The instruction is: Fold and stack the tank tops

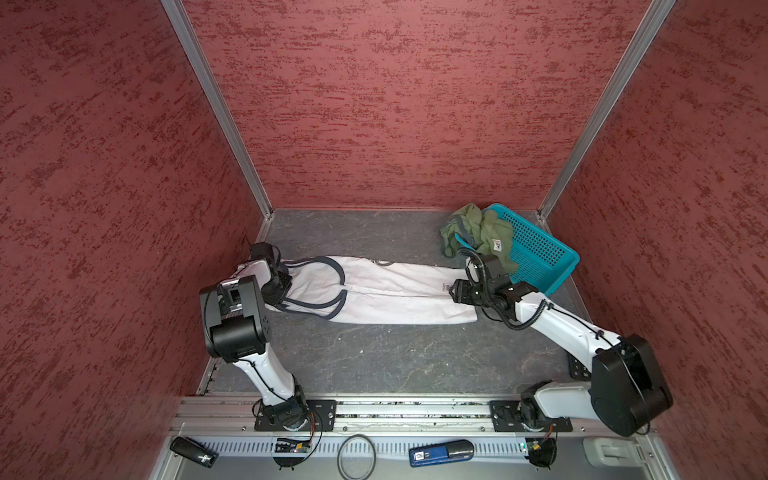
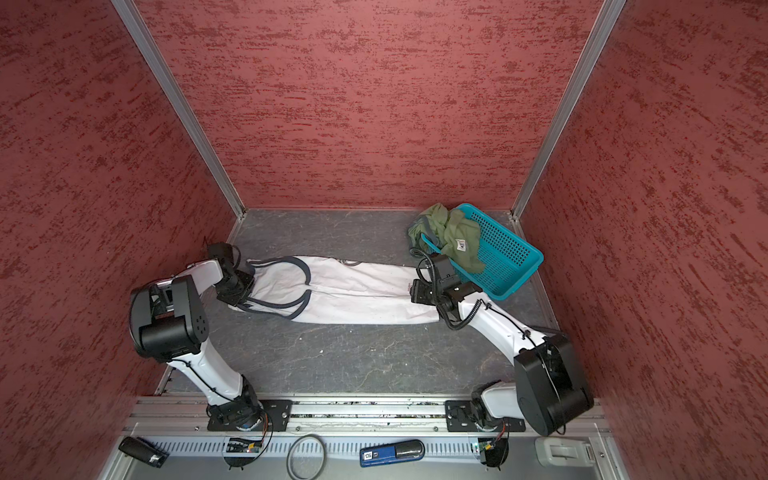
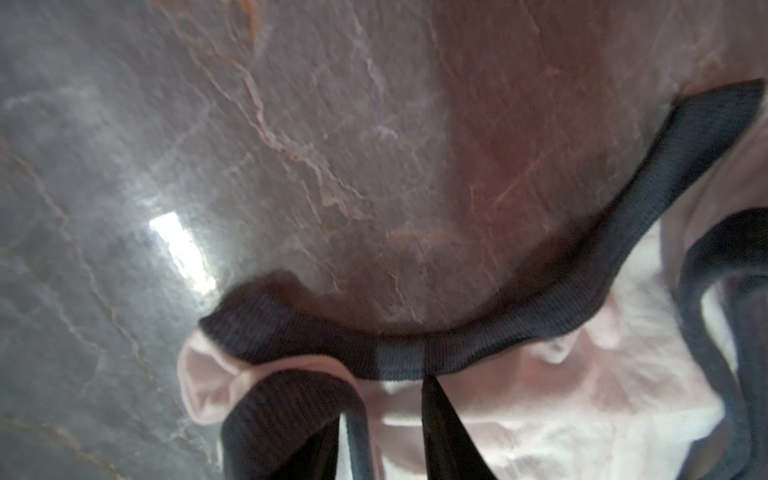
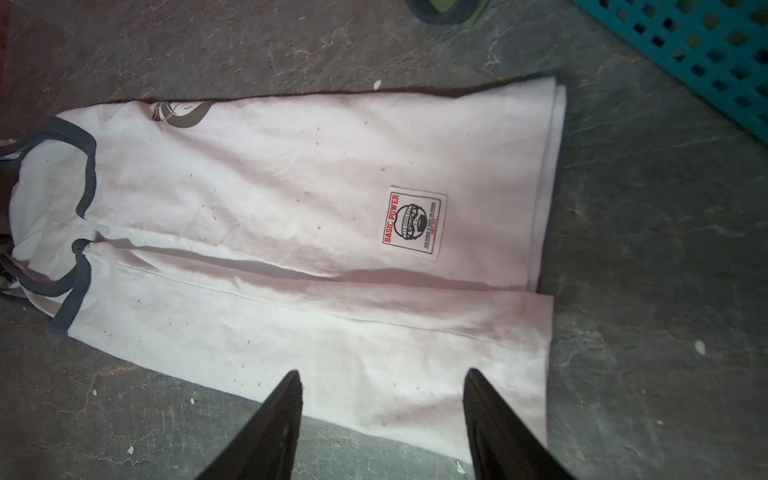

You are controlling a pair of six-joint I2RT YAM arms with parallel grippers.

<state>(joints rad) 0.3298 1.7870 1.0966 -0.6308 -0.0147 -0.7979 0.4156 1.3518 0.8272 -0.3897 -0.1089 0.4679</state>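
At the far left of the desk [image 1: 374, 357] the left gripper [image 1: 283, 290] sits low on the strap end of the white tank top [image 1: 386, 293]. Its wrist view shows the dark strap trim [image 3: 519, 318] lying across and between the fingers [image 3: 440, 415], which stand a little apart, but I cannot tell whether they pinch the cloth or have let it go. The white top stretches from there across the middle of the desk as a long narrow strip, both sides turned in along its length. Its straps point left and its hem [image 4: 545, 199] right, so its long axis runs left to right, straight from one gripper to the other. At the right end the right gripper [image 4: 383, 374] hovers just above the near corner of the hem, released, jaws wide apart with nothing between them, and the sewn label [image 4: 415, 222] lies just beyond. What is left for this top is probably the crosswise fold, one end carried along that axis onto the other. Each arm stands at its own end, so either could start it. Further right and farther back, the olive green tank top [image 1: 484, 232] hangs crumpled and unfolded over the rim of the tipped teal basket [image 1: 540, 253]. It is just behind the right arm and well apart from the left one.
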